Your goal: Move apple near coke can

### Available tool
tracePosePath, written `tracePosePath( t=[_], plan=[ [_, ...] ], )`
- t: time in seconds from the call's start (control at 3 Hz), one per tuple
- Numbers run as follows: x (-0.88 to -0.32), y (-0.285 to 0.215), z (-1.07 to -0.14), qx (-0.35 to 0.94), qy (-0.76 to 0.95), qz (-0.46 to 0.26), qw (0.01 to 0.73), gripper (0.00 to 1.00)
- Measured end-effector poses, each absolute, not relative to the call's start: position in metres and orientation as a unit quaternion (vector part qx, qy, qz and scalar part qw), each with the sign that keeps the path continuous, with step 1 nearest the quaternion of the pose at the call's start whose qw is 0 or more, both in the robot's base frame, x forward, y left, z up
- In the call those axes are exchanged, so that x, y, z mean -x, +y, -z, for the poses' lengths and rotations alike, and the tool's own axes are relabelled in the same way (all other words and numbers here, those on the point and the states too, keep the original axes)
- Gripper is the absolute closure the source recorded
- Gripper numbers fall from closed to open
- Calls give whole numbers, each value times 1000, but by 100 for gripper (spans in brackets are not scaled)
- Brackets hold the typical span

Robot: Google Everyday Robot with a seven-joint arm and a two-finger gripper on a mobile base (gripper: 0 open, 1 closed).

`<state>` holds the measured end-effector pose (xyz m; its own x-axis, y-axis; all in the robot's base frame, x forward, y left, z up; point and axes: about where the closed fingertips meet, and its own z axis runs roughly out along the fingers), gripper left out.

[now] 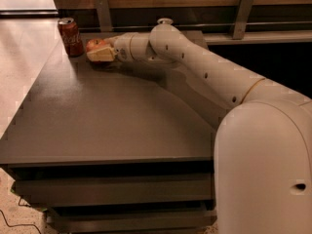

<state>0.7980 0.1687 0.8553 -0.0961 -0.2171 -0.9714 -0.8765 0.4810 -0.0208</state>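
Observation:
The red coke can point(70, 36) stands upright at the far left corner of the dark table point(112, 116). The red-orange apple point(95, 45) sits just right of the can, a small gap between them, held between the cream fingers point(101, 55) of my gripper point(99, 51). The gripper is low over the table top, reaching in from the right at the end of my long white arm point(195, 62). It is shut on the apple. The apple's lower side is hidden behind the near finger.
A wooden wall with two metal brackets point(102, 11) and a rail runs behind the table. The table's left edge drops to a pale floor point(19, 82). My white upper arm fills the lower right.

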Motion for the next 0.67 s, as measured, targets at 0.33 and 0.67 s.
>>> tracePosePath(
  t=[0.33,0.67],
  plan=[
    [-801,185,-849,415,673,-304,532,99],
    [-800,188,-849,416,672,-307,530,71]
  ],
)
